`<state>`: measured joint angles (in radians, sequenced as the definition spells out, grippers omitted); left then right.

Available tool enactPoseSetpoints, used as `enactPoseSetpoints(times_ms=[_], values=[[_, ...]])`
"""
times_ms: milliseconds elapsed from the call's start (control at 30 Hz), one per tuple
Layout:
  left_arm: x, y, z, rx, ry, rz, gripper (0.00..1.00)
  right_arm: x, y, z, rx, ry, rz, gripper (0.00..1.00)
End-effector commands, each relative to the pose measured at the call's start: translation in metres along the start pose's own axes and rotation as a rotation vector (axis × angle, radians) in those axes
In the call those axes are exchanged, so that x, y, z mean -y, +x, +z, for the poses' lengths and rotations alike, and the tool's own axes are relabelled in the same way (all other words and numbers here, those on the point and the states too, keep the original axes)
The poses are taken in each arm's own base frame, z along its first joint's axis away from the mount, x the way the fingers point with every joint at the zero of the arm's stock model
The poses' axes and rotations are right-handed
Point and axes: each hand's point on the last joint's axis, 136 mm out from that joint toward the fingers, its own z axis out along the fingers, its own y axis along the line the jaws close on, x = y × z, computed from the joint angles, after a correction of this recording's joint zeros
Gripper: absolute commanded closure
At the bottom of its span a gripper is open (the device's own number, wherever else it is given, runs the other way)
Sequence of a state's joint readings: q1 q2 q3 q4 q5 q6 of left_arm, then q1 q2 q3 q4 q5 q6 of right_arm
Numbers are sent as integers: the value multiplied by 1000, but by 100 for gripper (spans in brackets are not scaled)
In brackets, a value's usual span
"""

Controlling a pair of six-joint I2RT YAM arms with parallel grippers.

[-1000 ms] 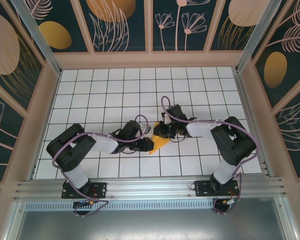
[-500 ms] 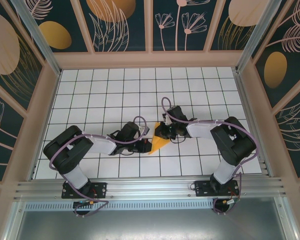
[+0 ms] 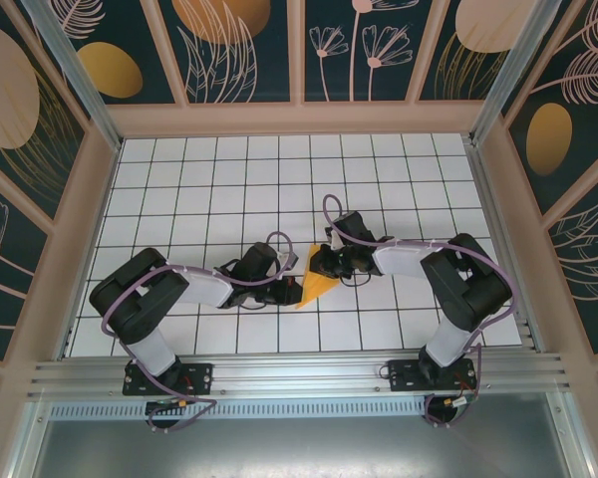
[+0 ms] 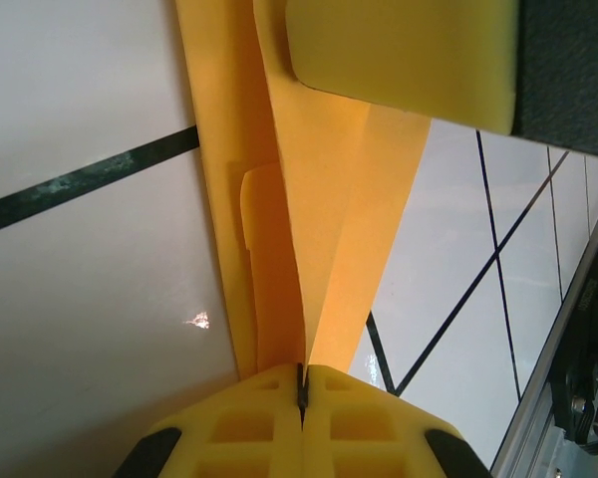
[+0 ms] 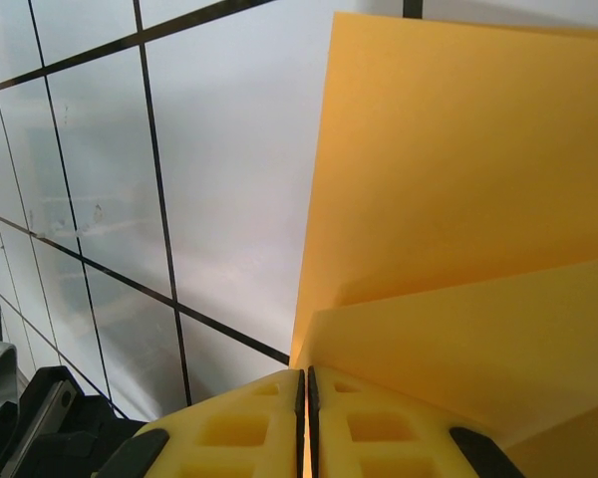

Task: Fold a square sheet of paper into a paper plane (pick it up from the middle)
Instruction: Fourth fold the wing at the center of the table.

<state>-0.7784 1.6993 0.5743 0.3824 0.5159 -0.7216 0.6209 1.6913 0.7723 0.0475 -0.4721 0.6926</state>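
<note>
The orange-yellow sheet of paper [image 3: 317, 284], folded into a narrow pointed wedge, lies mid-table between both grippers, its tip toward the near edge. My left gripper [image 3: 291, 290] comes from the left and is shut on the paper's edge. In the left wrist view the jaws [image 4: 302, 383] pinch an upright fold of the paper [image 4: 279, 249], with the other arm's yellow finger [image 4: 399, 50] at the top. My right gripper [image 3: 320, 265] holds the far end. In the right wrist view it [image 5: 306, 386] is shut on a layered corner of the paper [image 5: 458, 199].
The white grid-tiled table [image 3: 219, 179] is boxed in by wooden-framed patterned walls [image 3: 70, 199]. An aluminium rail [image 3: 299, 376] with both arm bases runs along the near edge. Both arms lie low across the front tiles.
My left gripper's jaws have closed fully on the paper's edge and the left arm has shifted slightly. The right gripper and the paper have stayed nearly in place.
</note>
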Motion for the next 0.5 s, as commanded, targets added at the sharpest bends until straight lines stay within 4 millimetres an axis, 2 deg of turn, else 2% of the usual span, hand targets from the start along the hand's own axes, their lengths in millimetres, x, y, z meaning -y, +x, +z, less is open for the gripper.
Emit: enactPoseSetpoints(times_ms=[0, 167, 300, 367, 467], values=[[-25, 17, 5, -53, -84, -64, 100, -6, -3, -1, -3, -22, -23, 87], [-19, 17, 3, -53, -55, -35, 99, -8, -5, 4, -14, -40, -27, 87], [-17, 17, 2, -57, -50, -16, 88, -7, -3, 10, -35, -45, -27, 87], [-8, 11, -3, -36, -31, 4, 83, -6, -3, 11, -38, -42, -27, 87], [-3, 9, -5, -25, -16, 17, 80, -3, -3, 12, -39, -35, -25, 87]])
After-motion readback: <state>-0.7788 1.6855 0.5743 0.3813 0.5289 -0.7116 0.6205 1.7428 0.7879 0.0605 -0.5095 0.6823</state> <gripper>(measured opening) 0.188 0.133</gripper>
